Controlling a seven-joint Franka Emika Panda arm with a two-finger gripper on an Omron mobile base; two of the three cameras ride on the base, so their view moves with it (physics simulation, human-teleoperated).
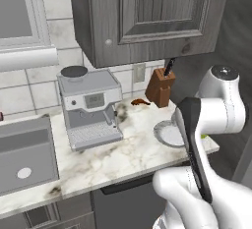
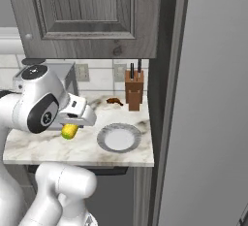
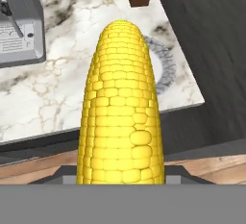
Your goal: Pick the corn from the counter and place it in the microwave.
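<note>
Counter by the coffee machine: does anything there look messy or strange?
Mostly tidy. A small brown scrap lies loose on the counter beside the knife block, and brownish stains mark the stone. The plate sits flat.

Dark grey wood wall cabinet (image 1: 147, 16) over pale tiled backsplash (image 1: 29, 93), tall grey panel (image 2: 213, 99) at right.

no readable text, coffee machine (image 1: 91, 107) display too small to read
</note>
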